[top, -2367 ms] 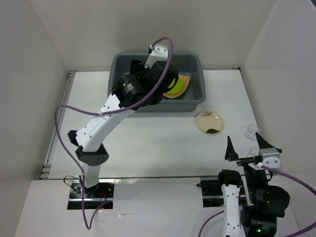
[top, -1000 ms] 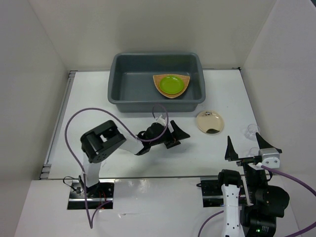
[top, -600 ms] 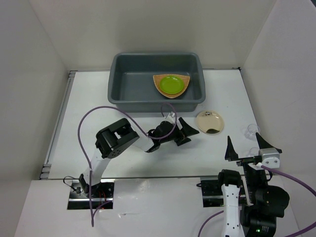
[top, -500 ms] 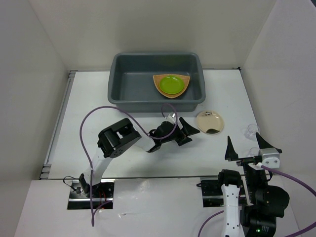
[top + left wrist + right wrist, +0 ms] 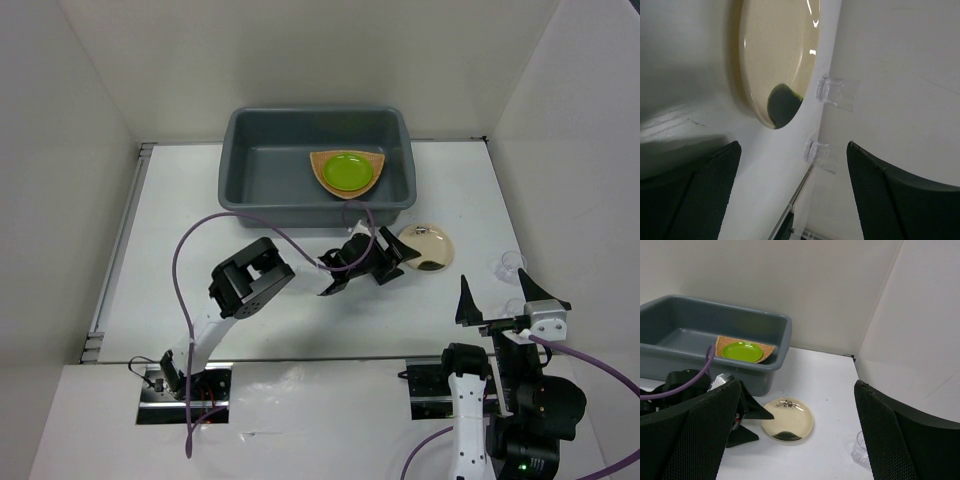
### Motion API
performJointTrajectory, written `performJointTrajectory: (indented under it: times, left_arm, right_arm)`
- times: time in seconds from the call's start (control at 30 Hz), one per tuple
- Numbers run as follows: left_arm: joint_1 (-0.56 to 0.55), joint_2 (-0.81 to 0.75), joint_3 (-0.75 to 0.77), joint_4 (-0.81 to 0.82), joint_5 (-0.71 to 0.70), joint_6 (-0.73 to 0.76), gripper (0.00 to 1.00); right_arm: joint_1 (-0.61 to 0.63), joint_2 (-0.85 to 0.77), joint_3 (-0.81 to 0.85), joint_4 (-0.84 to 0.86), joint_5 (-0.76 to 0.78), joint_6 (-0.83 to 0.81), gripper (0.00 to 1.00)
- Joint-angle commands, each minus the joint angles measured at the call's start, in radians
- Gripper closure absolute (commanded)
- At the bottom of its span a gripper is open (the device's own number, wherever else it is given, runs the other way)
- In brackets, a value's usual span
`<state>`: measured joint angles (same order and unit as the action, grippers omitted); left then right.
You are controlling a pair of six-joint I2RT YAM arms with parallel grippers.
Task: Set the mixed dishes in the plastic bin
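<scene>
Lowered left end effector [image 5: 394,256] from above plastic bin [image 5: 238,188], swung it low across worktop [image 5: 470,200], brought it, fingers apart, just beside cream-gold plate [image 5: 428,245].

Two dishes in bin, one out on table

Large rect. dark grey plastic bin [image 5: 232,150] w/ rounded corners & flared rim sits upright at far-centre of table, long side across. Inside, on its floor twd the right end: fan-shaped woven orange-tan basket tray [image 5: 319,161], lying flat, w/ small round lime-green plate [image 5: 347,170] flat on top of it. Shiny cream-gold round plate [image 5: 428,248] lies flat on table outside bin, near its front-right corner, dark patch on its near part. Two small clear cups stand further right by the side wall, apart from gold plate, well apart from bin; too faint to tell more.
</scene>
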<state>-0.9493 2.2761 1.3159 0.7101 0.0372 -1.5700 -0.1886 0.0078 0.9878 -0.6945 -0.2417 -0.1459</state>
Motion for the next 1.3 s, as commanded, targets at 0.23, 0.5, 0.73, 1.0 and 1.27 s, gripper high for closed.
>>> performJointTrajectory:
  times: [0.23, 0.5, 0.73, 1.0, 1.27]
  left_arm:
    - [-0.006, 0.108, 0.123, -0.178, -0.079, -0.048, 0.13]
    - [-0.016, 0.152, 0.180, -0.190, -0.079, -0.113, 0.21]
    - [-0.016, 0.143, 0.151, -0.201, -0.079, -0.113, 0.59]
    - [-0.016, 0.114, 0.097, -0.201, -0.068, -0.093, 0.88]
    - [-0.006, 0.059, 0.039, -0.201, -0.079, -0.084, 1.00]
  right_arm:
    - [-0.008, -0.032, -0.003, 0.035, 0.012, 0.014, 0.02]
    - [-0.008, -0.032, -0.003, 0.035, 0.012, 0.014, 0.02]
    - [-0.008, -0.032, -0.003, 0.035, 0.012, 0.014, 0.02]
    - [-0.008, -0.032, -0.003, 0.035, 0.012, 0.014, 0.02]
    - [-0.008, -0.032, -0.003, 0.035, 0.012, 0.014, 0.02]
